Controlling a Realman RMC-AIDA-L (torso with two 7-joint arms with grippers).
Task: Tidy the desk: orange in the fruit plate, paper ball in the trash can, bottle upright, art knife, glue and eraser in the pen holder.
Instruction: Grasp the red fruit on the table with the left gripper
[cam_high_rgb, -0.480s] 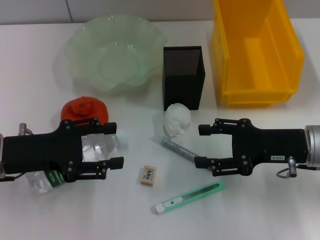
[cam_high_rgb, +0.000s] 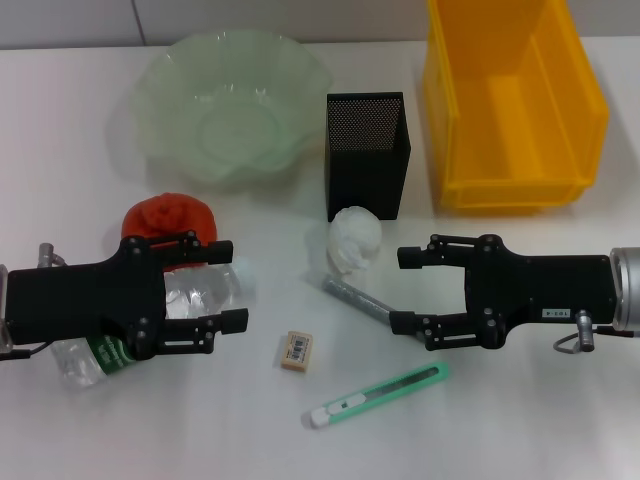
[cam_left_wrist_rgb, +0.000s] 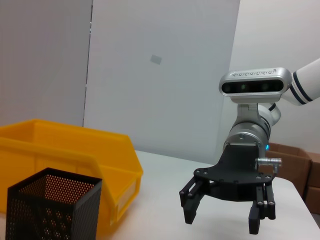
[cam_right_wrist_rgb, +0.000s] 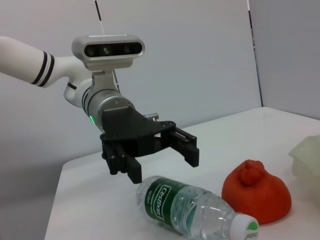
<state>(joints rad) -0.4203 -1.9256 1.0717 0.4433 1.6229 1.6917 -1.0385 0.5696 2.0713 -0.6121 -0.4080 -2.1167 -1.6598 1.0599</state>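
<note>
Clear plastic water bottle (cam_high_rgb: 150, 325) lies flat, looks light & slippery. Our left claw (cam_high_rgb: 225, 285) hangs wide open above; we'd grab mid-body. Right claw (cam_high_rgb: 403, 290) open, idle.

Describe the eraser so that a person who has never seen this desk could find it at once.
Start at the black mesh pen holder in the middle of the white desk and come toward the robot, past the white paper ball. The eraser lies flat between the two grippers, just above the green art knife. It is the only small beige block, with a barcode label on top.
</note>
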